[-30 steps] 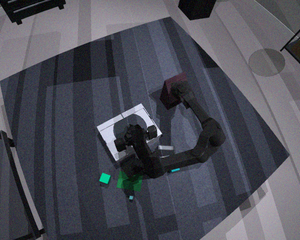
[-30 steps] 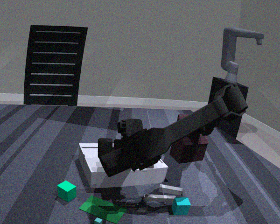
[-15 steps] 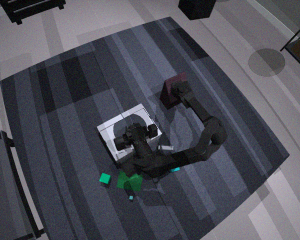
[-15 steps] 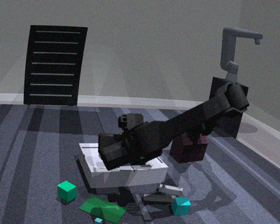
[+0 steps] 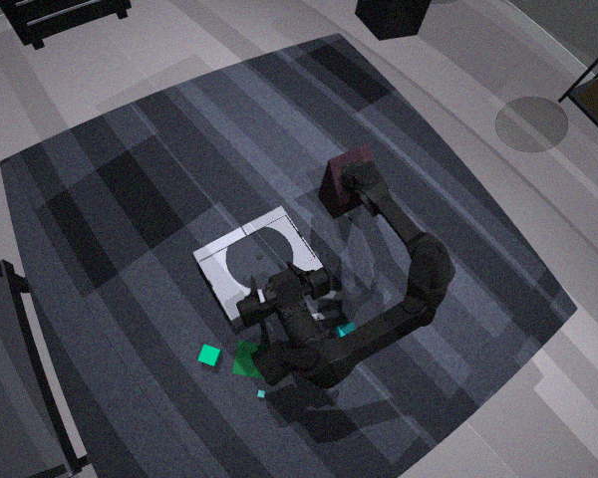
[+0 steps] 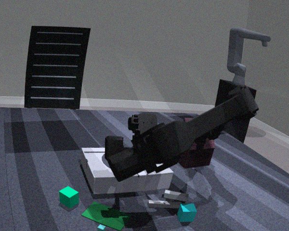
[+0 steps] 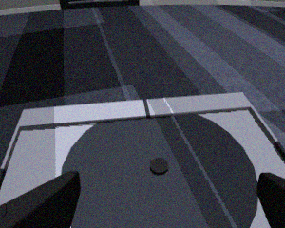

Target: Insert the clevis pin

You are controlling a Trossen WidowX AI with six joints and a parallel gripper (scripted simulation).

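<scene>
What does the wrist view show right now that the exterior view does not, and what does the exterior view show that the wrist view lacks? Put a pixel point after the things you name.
Only wrist: the pin's round head point(image 5: 259, 255) point(image 7: 159, 165) within the disc's outline.

Only exterior: the teal block point(image 5: 345, 330) point(image 6: 187, 212), the green sheet point(image 5: 246, 359) point(image 6: 102, 215) and the slatted black panel point(image 6: 57, 67).

Both: the tray point(image 5: 218, 250) point(image 6: 132, 185) point(image 7: 100, 112) and part of the disc point(image 5: 247, 257) point(image 6: 105, 160) point(image 7: 114, 176).
</scene>
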